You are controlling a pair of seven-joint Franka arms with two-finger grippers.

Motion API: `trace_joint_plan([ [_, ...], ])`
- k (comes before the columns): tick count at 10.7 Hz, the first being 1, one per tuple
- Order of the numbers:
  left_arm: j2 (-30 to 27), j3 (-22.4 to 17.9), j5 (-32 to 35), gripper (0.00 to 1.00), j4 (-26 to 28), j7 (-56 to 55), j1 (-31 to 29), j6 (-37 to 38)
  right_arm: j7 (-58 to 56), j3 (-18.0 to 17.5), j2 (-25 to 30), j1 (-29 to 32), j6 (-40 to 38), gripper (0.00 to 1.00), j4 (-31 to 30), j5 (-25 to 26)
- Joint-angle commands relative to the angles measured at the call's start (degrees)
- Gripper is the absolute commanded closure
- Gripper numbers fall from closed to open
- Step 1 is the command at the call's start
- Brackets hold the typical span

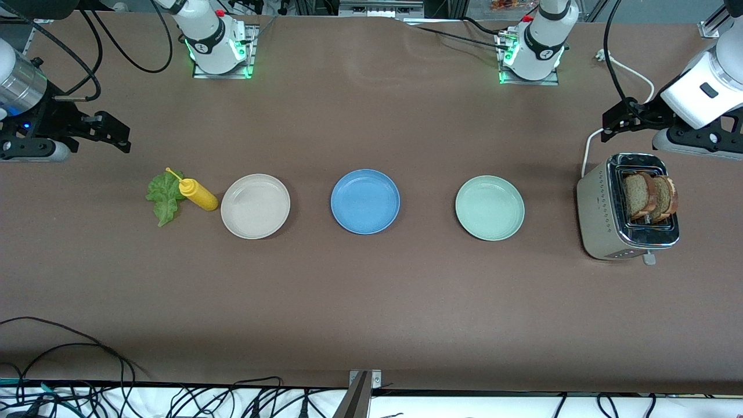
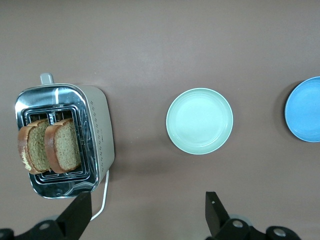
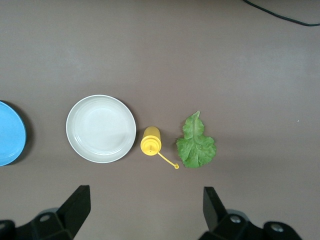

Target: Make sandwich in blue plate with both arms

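Note:
The blue plate [image 1: 365,201] [image 2: 305,110] [image 3: 9,132] sits bare at the table's middle. The sandwich's parts lie apart. Two brown toast slices [image 1: 650,196] [image 2: 50,145] stand upright in the toaster [image 1: 603,215] [image 2: 97,130] at the left arm's end. A green lettuce leaf [image 1: 164,196] [image 3: 196,145] lies flat on the table at the right arm's end. My left gripper [image 1: 616,121] [image 2: 147,202] hangs open over the table beside the toaster, holding nothing. My right gripper [image 1: 113,132] [image 3: 145,195] hangs open over the table beside the lettuce, also holding nothing.
A yellow squeeze bottle [image 1: 198,194] [image 3: 151,140] lies between the lettuce and a beige-white plate [image 1: 255,206] [image 3: 101,128]. A pale green plate [image 1: 489,208] [image 2: 199,121] sits between the blue plate and the toaster. The toaster's white cord [image 1: 587,150] runs toward the arm bases.

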State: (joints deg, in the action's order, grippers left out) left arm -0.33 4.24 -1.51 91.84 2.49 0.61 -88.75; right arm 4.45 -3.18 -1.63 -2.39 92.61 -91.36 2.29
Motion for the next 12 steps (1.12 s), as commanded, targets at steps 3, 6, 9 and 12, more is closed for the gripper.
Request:
trace_joint_plan([
  [3, -0.2, 0.2, 0.0, 0.00, -0.4, 0.1, -0.2, 0.2, 0.6, -0.2, -0.2, -0.1, 0.0, 0.00, 1.0, 0.6],
  [6, -0.2, 0.1, 0.0, 0.00, -0.4, 0.1, -0.3, 0.1, 0.6, -0.4, -0.1, -0.2, 0.0, 0.00, 1.1, 0.4],
  [9, -0.1, 0.0, 0.5, 0.00, 0.0, 0.1, -0.3, -1.2, 0.5, -0.3, -0.2, -0.2, 0.0, 0.00, 1.1, 0.2],
  [12, 0.0, -0.2, 0.7, 0.00, 1.8, 0.2, -0.3, -3.3, 0.6, -0.4, -0.1, -0.2, 0.4, 0.00, 1.1, 0.4],
])
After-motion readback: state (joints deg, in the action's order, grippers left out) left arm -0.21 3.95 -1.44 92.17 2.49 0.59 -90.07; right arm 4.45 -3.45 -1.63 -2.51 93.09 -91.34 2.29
